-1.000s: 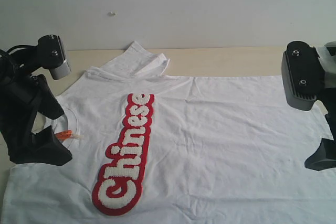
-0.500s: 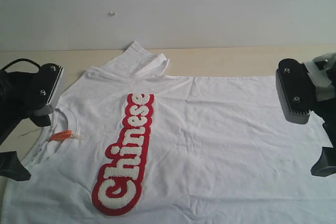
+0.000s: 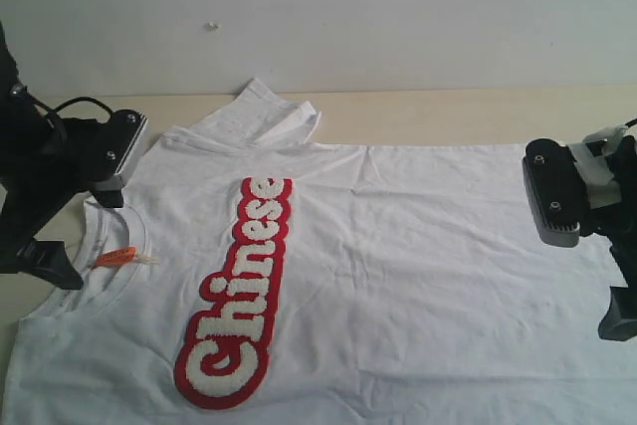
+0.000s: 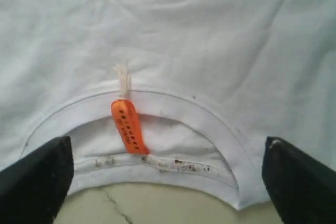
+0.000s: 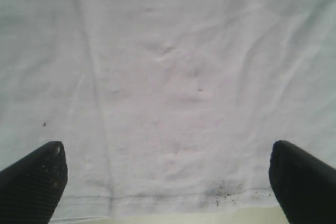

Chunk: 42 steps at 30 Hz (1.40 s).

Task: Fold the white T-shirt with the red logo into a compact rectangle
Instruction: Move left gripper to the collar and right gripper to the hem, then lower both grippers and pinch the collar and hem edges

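Jaws spread wide and empty, the black left gripper (image 3: 85, 211) hangs over the ribbed collar (image 3: 100, 291) of the large white cotton T-shirt (image 3: 418, 266), which lies flat and front-up across most of the pale wooden table (image 3: 438, 111), leaving bare room mainly along the far edge, where one sleeve (image 3: 269, 116) is bunched. Its long red logo patch (image 3: 239, 296) with fuzzy white letters runs near-to-far left of centre; at the right the black right gripper (image 3: 587, 261), equally open and empty, straddles the hem (image 5: 157, 200). Only the wrist views reveal dark specks inside the collar by the small orange neck tag (image 4: 126, 127) and the hem's stitched line.
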Tool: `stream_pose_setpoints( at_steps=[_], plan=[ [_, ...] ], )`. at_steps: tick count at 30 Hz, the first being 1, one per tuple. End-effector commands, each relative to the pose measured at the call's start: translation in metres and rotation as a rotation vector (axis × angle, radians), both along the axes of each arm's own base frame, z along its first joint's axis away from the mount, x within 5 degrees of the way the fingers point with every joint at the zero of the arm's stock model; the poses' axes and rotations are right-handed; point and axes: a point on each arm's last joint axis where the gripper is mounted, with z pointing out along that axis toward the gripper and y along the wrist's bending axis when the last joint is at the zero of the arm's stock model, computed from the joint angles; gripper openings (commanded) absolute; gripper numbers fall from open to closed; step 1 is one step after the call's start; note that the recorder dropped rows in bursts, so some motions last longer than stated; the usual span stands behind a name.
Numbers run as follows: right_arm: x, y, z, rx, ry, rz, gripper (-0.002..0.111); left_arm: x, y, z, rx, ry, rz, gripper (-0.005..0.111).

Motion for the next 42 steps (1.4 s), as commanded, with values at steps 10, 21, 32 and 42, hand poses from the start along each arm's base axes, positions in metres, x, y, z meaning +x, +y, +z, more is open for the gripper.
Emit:
stream_pose_setpoints(
  at_steps=[10, 21, 32, 42],
  plan=[
    [0.006, -0.004, 0.0, -0.007, -0.042, 0.001, 0.105, 0.027, -0.004, -0.039, 0.041, 0.101, -0.042, 0.093],
    [0.009, -0.003, 0.0, 0.005, -0.071, -0.008, 0.105, 0.051, -0.008, -0.05, 0.045, 0.055, 0.031, 0.093],
    [0.011, -0.001, -0.004, 0.02, -0.069, -0.022, 0.105, 0.052, -0.008, -0.082, 0.067, 0.131, 0.088, 0.093],
    [0.015, 0.0, -0.013, 0.031, -0.05, -0.031, 0.105, 0.053, -0.01, -0.084, 0.038, 0.131, 0.126, 0.093]
  ],
)
